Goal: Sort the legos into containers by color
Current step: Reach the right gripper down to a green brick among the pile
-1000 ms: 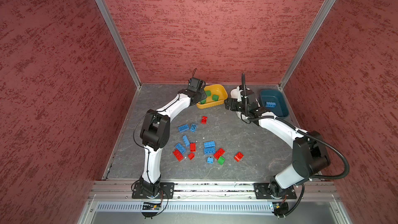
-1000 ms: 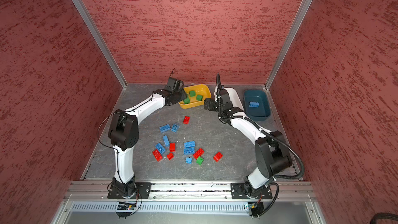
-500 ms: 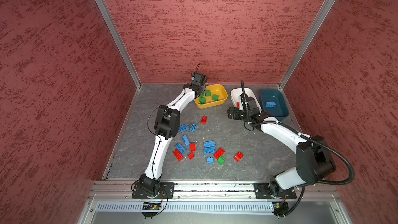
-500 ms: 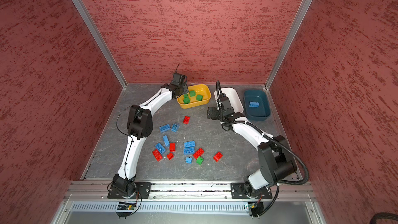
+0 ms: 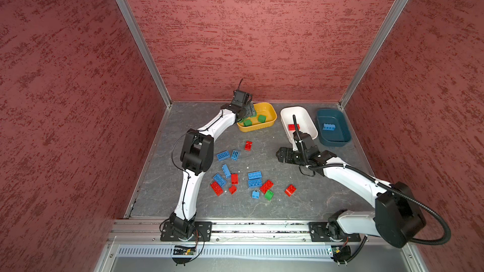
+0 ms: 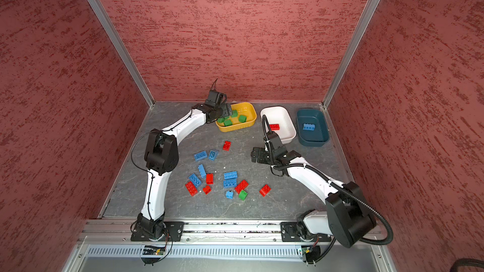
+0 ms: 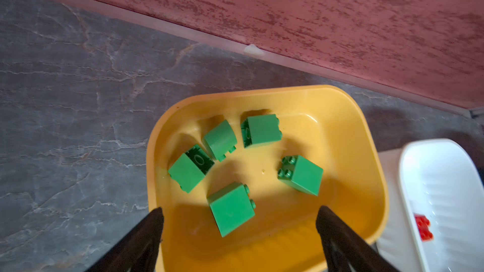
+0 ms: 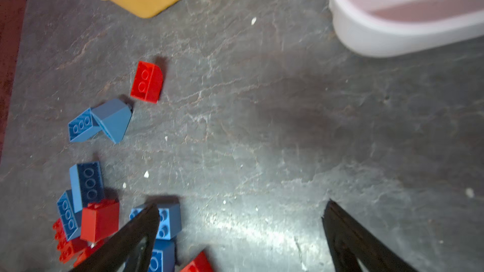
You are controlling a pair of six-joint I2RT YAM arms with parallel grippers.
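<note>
Green drop-off looks done: left jaws gape empty over the yellow tub (image 7: 348, 137); right jaws, also wide, next need a loose red brick (image 8: 146, 82)

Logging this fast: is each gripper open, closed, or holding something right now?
Left gripper: open, holding nothing, above the yellow tub.
Right gripper: open, holding nothing, over the table.
</note>
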